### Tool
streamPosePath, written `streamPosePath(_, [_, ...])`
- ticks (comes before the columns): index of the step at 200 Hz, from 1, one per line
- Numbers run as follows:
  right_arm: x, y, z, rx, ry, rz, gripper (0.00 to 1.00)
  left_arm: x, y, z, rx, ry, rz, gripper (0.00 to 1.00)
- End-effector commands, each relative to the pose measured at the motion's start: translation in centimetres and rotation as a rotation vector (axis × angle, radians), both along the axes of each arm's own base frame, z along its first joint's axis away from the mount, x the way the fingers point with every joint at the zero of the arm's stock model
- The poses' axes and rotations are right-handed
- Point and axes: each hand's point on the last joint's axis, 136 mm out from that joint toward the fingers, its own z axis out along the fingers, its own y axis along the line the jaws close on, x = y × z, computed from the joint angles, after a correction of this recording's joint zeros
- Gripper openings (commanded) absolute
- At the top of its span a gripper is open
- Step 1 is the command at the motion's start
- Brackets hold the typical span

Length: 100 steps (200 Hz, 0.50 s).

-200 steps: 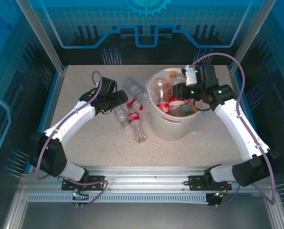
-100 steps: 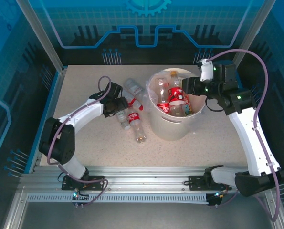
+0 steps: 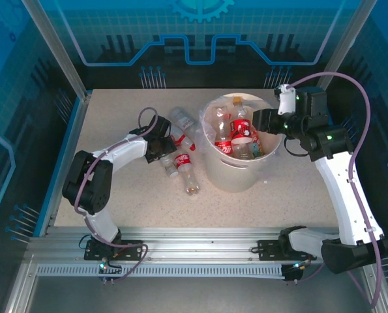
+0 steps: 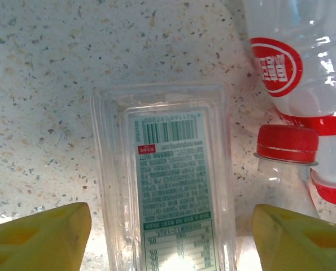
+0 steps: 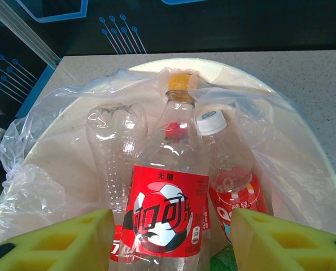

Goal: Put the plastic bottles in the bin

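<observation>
A flat-sided clear bottle with a green-printed label [image 4: 169, 186] lies on the speckled table between my left gripper's [image 4: 168, 240] open yellow fingers [image 4: 40, 234], untouched by them. Beside it lie a red-capped bottle [image 4: 285, 145] and a red-labelled one [image 4: 295, 62]. From above, my left gripper [image 3: 162, 148] hovers over this cluster [image 3: 185, 167], left of the cream bin [image 3: 233, 177]. My right gripper [image 3: 259, 121] is open at the bin's right rim with nothing between its fingers. Below it stand a red-labelled orange-capped bottle [image 5: 169, 197], a white-capped one [image 5: 213, 122] and a clear one [image 5: 116, 148].
Another clear bottle [image 3: 181, 120] lies farther back on the table. The bin's bag liner [image 5: 32, 186] bulges over its rim. Blue enclosure walls [image 3: 83, 62] surround the table, with aluminium posts at the back corners.
My right gripper has drawn back out of the bin toward its right rim. My left gripper has come down and settled over the green-labelled bottle.
</observation>
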Motion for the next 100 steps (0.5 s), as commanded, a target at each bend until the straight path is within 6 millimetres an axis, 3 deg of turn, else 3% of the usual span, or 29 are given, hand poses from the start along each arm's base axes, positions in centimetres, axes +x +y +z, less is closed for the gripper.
streamPosePath(1, [-0.4,-0.5,0.3,0.012,-0.008,-0.012,0.57,0.1,0.3,-1.0,-0.018,0.008,0.038,0.72])
streamPosePath(59, [-0.5,-0.4,0.2,0.020,-0.003,-0.006,0.58,-0.6,0.3,-2.3,-0.016,0.042,0.038,0.62])
streamPosePath(100, [-0.4,-0.3,0.3,0.026,-0.004,-0.002,0.58,-0.8,0.8,-1.2,-0.002,0.026,0.035,0.56])
